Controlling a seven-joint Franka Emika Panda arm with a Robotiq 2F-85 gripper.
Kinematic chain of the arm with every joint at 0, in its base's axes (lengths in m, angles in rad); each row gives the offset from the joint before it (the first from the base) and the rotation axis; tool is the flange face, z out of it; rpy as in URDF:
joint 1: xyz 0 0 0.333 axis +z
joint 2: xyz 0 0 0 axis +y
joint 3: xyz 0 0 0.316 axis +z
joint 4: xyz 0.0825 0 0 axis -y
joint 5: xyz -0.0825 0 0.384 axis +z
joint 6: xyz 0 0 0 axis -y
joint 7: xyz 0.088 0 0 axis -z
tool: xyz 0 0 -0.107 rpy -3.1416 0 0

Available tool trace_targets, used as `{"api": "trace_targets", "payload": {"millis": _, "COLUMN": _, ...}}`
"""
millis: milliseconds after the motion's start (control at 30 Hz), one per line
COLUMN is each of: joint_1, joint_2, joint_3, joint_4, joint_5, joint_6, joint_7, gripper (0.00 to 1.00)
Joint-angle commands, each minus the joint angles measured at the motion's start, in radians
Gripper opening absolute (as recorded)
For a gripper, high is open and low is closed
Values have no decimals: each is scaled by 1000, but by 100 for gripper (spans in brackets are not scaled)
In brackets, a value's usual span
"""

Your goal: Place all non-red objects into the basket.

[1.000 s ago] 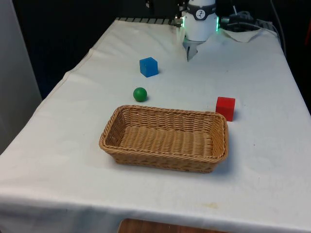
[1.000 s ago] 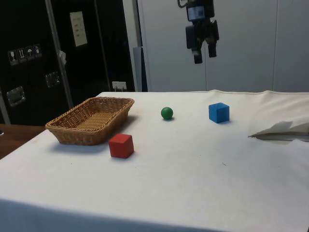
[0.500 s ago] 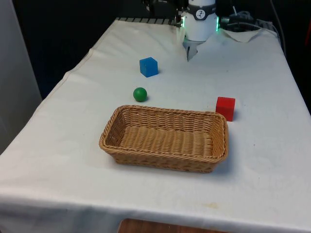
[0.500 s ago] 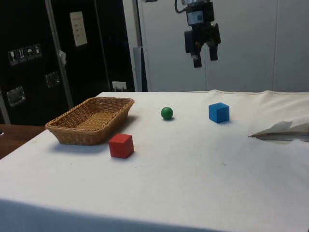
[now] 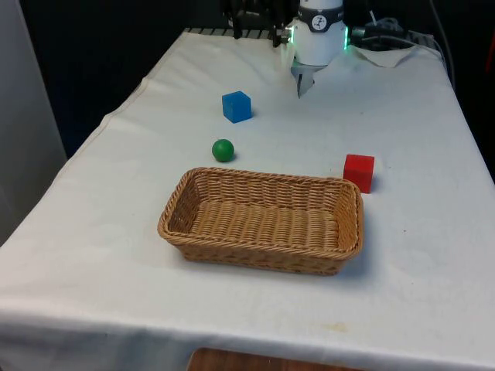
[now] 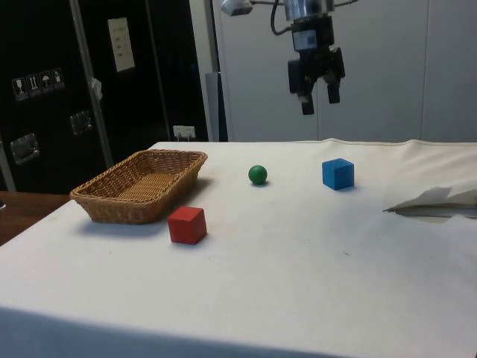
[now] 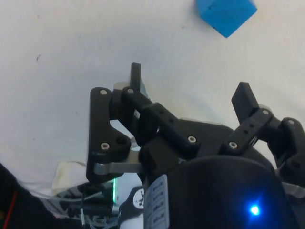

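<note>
A red cube [image 5: 359, 171] is seen right of centre in the front view, resting on the white-clothed bench [image 5: 418, 255].

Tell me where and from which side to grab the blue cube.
Grip the blue cube across two opposite vertical faces, coming straight down from above. It sits flat on the table, turned at an angle, with open cloth all round, so the tool would likely need rotating to square with its faces.

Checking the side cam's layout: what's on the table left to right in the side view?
basket → red cube → green ball → blue cube
</note>
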Motion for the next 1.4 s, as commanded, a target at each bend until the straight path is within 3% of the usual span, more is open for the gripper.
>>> {"api": "trace_targets", "payload": {"millis": 0, "joint_1": 0, "joint_2": 7, "joint_3": -2, "joint_4": -3, "joint_5": 0, "joint_6": 9, "joint_7": 3, "gripper": 100}}
{"api": "trace_targets", "payload": {"millis": 33, "joint_1": -7, "joint_2": 14, "joint_3": -3, "joint_4": -10, "joint_5": -11, "joint_6": 35, "joint_7": 17, "gripper": 100}}
{"api": "trace_targets", "payload": {"millis": 200, "joint_1": -10, "joint_2": 43, "joint_3": -12, "joint_4": -24, "joint_5": -17, "joint_6": 86, "joint_7": 39, "gripper": 100}}
{"api": "trace_targets", "payload": {"millis": 267, "joint_1": -10, "joint_2": 51, "joint_3": -16, "joint_4": -30, "joint_5": -18, "joint_6": 103, "joint_7": 46, "gripper": 100}}
{"api": "trace_targets", "payload": {"millis": 300, "joint_1": -2, "joint_2": 50, "joint_3": -18, "joint_4": -26, "joint_5": -2, "joint_6": 86, "joint_7": 34, "gripper": 100}}
{"api": "trace_targets", "payload": {"millis": 333, "joint_1": -10, "joint_2": 54, "joint_3": -18, "joint_4": -33, "joint_5": -20, "joint_6": 111, "joint_7": 49, "gripper": 100}}
{"api": "trace_targets", "payload": {"millis": 567, "joint_1": -10, "joint_2": 79, "joint_3": -36, "joint_4": -56, "joint_5": -30, "joint_6": 171, "joint_7": 75, "gripper": 100}}
{"api": "trace_targets", "payload": {"millis": 600, "joint_1": -3, "joint_2": 77, "joint_3": -39, "joint_4": -52, "joint_5": -15, "joint_6": 154, "joint_7": 63, "gripper": 100}}
{"api": "trace_targets", "payload": {"millis": 667, "joint_1": -11, "joint_2": 85, "joint_3": -41, "joint_4": -64, "joint_5": -30, "joint_6": 189, "joint_7": 79, "gripper": 100}}
{"api": "trace_targets", "payload": {"millis": 833, "joint_1": -8, "joint_2": 100, "joint_3": -55, "joint_4": -89, "joint_5": -24, "joint_6": 246, "joint_7": 87, "gripper": 100}}
{"api": "trace_targets", "payload": {"millis": 867, "joint_1": -3, "joint_2": 100, "joint_3": -55, "joint_4": -81, "joint_5": -15, "joint_6": 222, "joint_7": 76, "gripper": 100}}
{"api": "trace_targets", "payload": {"millis": 900, "joint_1": -8, "joint_2": 105, "joint_3": -60, "joint_4": -102, "joint_5": -22, "joint_6": 269, "joint_7": 88, "gripper": 100}}
{"api": "trace_targets", "payload": {"millis": 1133, "joint_1": -5, "joint_2": 123, "joint_3": -81, "joint_4": -147, "joint_5": -14, "joint_6": 354, "joint_7": 90, "gripper": 100}}
{"api": "trace_targets", "payload": {"millis": 1167, "joint_1": -3, "joint_2": 119, "joint_3": -79, "joint_4": -139, "joint_5": -15, "joint_6": 331, "joint_7": 86, "gripper": 100}}
{"api": "trace_targets", "payload": {"millis": 1200, "joint_1": -4, "joint_2": 130, "joint_3": -85, "joint_4": -159, "joint_5": -13, "joint_6": 379, "joint_7": 91, "gripper": 100}}
{"api": "trace_targets", "payload": {"millis": 1367, "joint_1": -5, "joint_2": 153, "joint_3": -100, "joint_4": -183, "joint_5": -11, "joint_6": 438, "joint_7": 89, "gripper": 100}}
